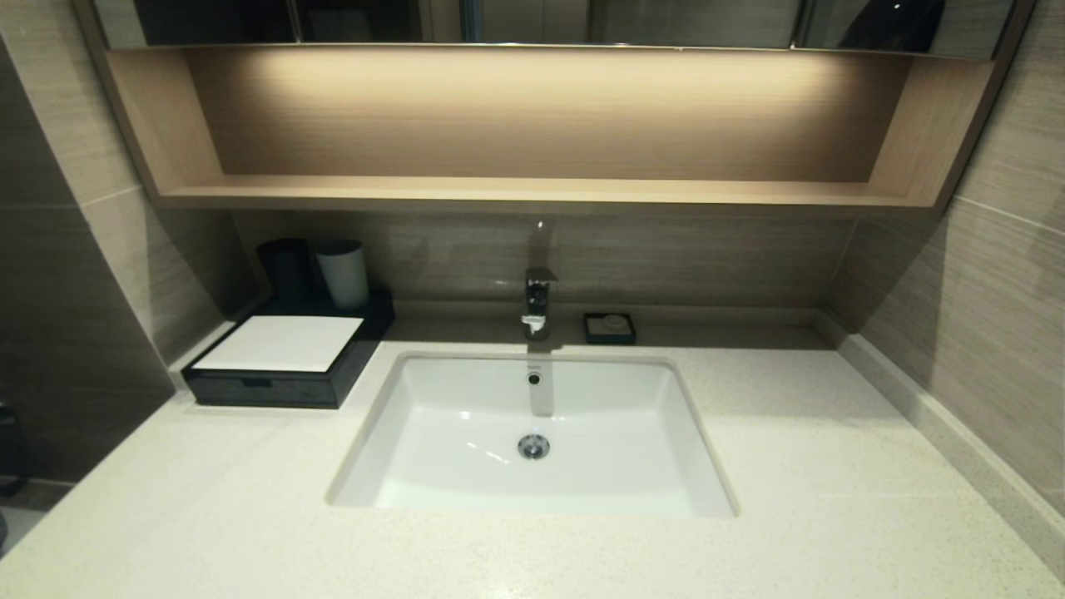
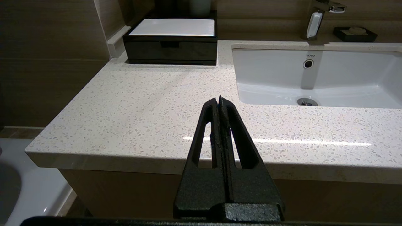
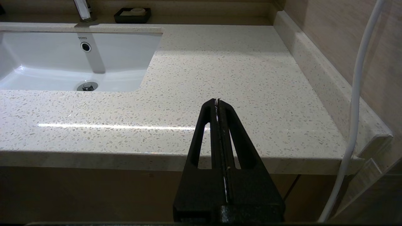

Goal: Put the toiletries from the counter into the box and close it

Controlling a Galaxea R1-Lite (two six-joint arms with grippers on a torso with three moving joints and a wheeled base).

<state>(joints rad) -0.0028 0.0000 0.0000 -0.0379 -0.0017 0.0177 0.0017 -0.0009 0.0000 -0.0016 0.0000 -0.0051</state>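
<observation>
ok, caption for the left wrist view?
Left gripper shut before the counter, facing the closed box.

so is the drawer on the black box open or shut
Shut: the box's drawer front sits flush with its black frame in the left wrist view, with no gap showing.

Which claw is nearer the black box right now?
Left. The left claw, shut, hangs off the counter's front edge with the box straight ahead. The right claw, also shut, is off the front edge beyond the sink, box out of its view.
</observation>
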